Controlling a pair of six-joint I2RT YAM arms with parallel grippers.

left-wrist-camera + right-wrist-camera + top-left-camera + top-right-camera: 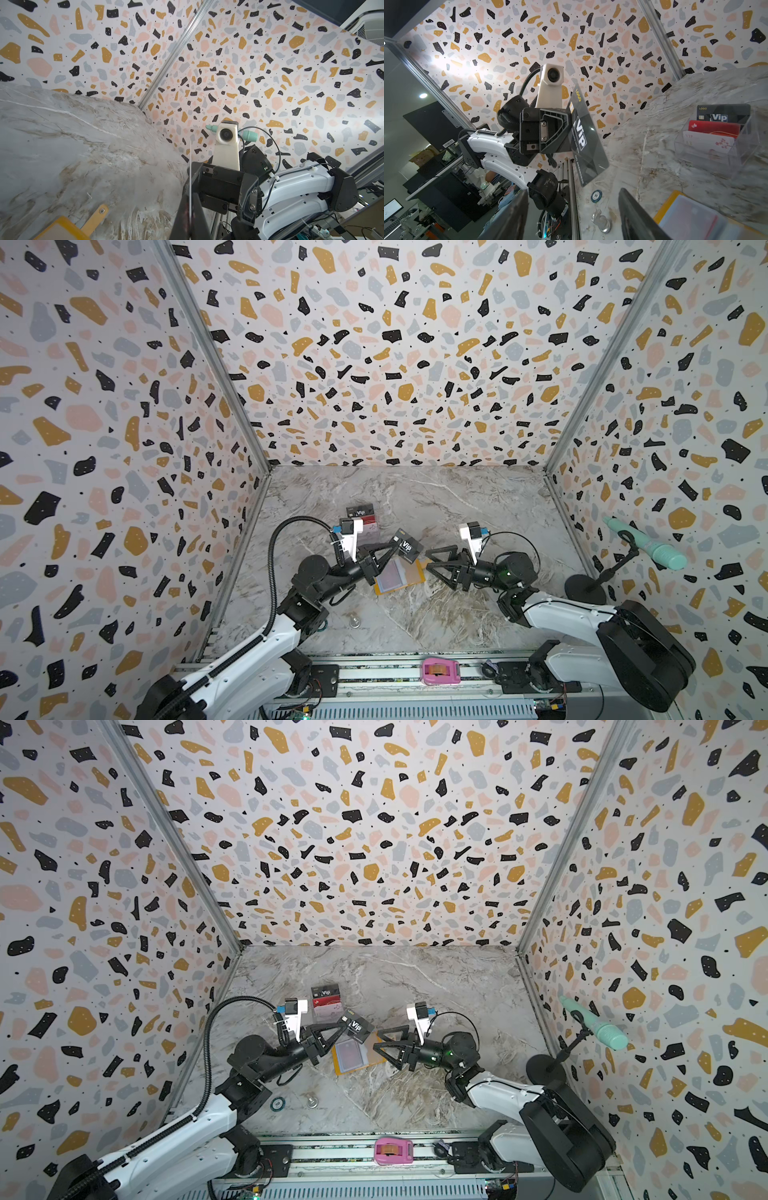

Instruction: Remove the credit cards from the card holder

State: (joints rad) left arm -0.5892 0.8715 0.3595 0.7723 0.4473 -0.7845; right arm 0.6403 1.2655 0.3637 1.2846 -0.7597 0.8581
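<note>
Card holder (399, 577): lying open and flat on the table (457, 497), lower middle of both top views, between the two grippers. A reddish card (691, 218) appears to be left under a clear sleeve (708, 226).

Just above the holder in frame, a black card (406, 546) is held off the table. It is pinched along one edge by the left gripper (394, 547), whose jaws are closed on it, and is seen edge-on in the left wrist view. The jaws of the right gripper (428, 561) are spread with nothing between them, tips just right of the holder.

A clear stand (743, 145), up-left of the holder in the top views, already carries another black card, a red card (714, 128) and a white card (708, 143).

Step judged: the held card is to be passed to the right gripper.
- The pinch should be kept tight. The card is thin and held by its edge, so twist is likely.
- The free edge should be led between the right gripper's jaws and released only once they have closed on it.
- The stand looks light and could be shoved.
- The right gripper is best brought to the held card, ready to close on it.
</note>
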